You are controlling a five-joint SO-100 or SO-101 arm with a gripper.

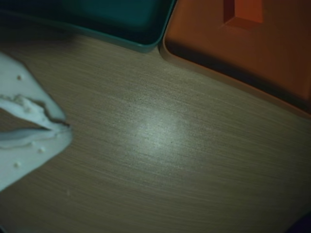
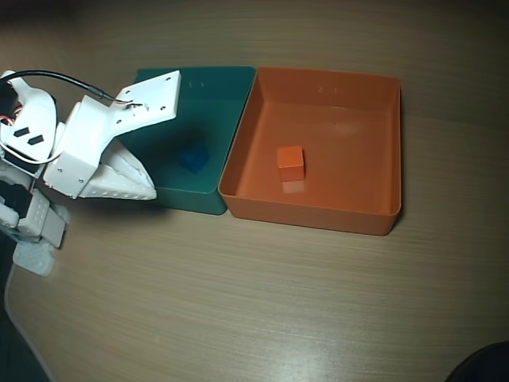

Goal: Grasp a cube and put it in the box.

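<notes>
The cube (image 2: 291, 162) sits upright on the floor of the box (image 2: 374, 135), slightly left of the floor's centre in the overhead view, well apart from the gripper (image 2: 147, 193). In the wrist view the cube (image 1: 243, 13) shows at the top edge, inside the box (image 1: 272, 63). The gripper hangs over the near left corner of the teal tray (image 2: 215, 87), which stands touching the box's left wall. Its white fingers (image 1: 34, 124) meet at the tips with nothing between them; the gripper is closed and empty. A small blue cube (image 2: 193, 158) lies in the teal tray, left of the box. The wooden bench (image 2: 262, 302) carries both trays.
</notes>
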